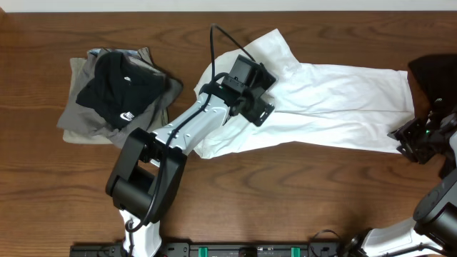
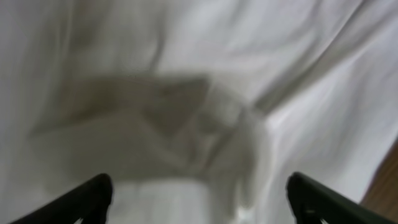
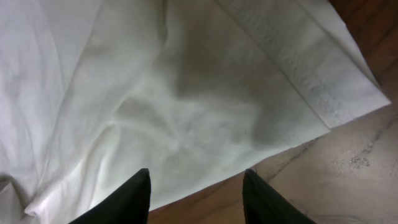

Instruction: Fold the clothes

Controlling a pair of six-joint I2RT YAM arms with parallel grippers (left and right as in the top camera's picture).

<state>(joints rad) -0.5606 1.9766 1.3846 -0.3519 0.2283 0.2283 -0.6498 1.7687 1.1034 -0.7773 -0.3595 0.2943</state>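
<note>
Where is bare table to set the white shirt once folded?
Bare table: the near strip below the white T-shirt, right of the left arm, and the far-left corner above the clothes stack. Crowded: the gap between stack and shirt, where that arm crosses.

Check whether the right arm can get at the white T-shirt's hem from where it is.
Probably yes: the right gripper hovers open right over the white T-shirt by its hem, with nothing between them.

No words, no numbers I can read. Only small white mark point(image 1: 126, 115) on black shirt point(image 1: 113, 82), top of folded pile point(image 1: 77, 123), left side of table point(image 1: 285, 203). Too tiny and blurry for me to tell letters.
</note>
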